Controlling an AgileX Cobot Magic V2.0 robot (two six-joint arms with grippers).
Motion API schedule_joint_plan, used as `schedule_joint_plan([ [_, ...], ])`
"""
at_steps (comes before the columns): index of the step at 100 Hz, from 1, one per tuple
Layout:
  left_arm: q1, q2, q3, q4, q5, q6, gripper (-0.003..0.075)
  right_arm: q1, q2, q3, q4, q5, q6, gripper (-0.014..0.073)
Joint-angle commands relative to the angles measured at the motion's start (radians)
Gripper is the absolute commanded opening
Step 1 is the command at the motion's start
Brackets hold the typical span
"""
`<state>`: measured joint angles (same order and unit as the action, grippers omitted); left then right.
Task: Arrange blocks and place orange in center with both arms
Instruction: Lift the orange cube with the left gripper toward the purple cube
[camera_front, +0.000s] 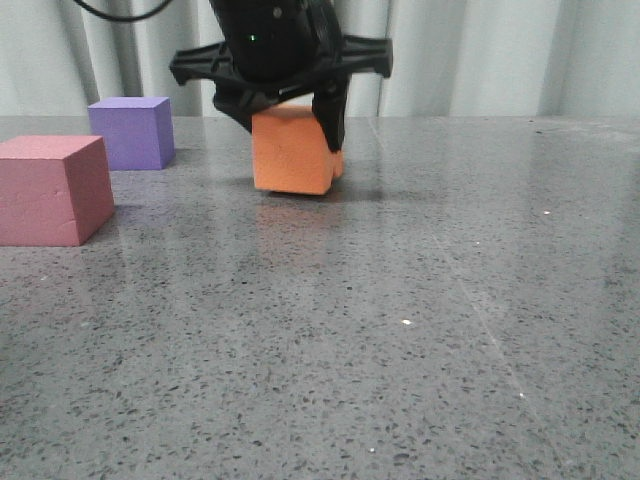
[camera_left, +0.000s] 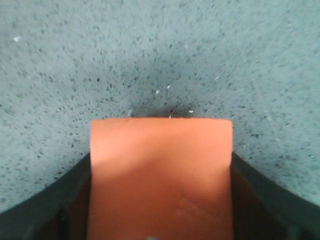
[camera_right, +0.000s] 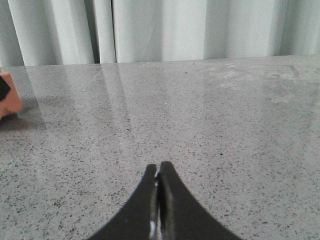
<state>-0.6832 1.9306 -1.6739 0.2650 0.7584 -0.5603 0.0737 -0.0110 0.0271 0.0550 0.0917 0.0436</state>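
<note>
On the speckled grey surface (camera_front: 400, 350) stand three foam cubes: one pinkish-red cube (camera_front: 52, 190) at the left edge of the front view, one purple cube (camera_front: 132, 131) in the upper left, one orange cube (camera_front: 292, 150) at upper centre. The left gripper (camera_front: 290, 115) has its jaws clamped on either side of the orange cube, which is tilted. The right gripper (camera_right: 158, 175) jaws are pressed together, empty.

My front camera sits low, facing forward across the tabletop (camera_front: 420, 330). My left wrist camera looks straight down, close; my right looks level. All three catch the orange cube (camera_front: 292, 150).
</note>
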Motion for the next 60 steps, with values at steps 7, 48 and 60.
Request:
schedule_joint_plan([
  [7, -0.003, -0.135, -0.033, 0.016, -0.036, 0.025, 0.0243, -0.007, -0.024, -0.013, -0.001, -0.084, -0.007, -0.0067],
  [48, 0.121, -0.258, 0.087, 0.065, -0.019, -0.014, 0.0243, -0.007, -0.024, -0.013, -0.001, -0.084, -0.007, -0.0067],
  [60, 0.166, -0.294, 0.171, 0.065, -0.059, -0.024, 0.0243, -0.007, -0.024, -0.013, -0.001, -0.084, -0.007, -0.0067],
])
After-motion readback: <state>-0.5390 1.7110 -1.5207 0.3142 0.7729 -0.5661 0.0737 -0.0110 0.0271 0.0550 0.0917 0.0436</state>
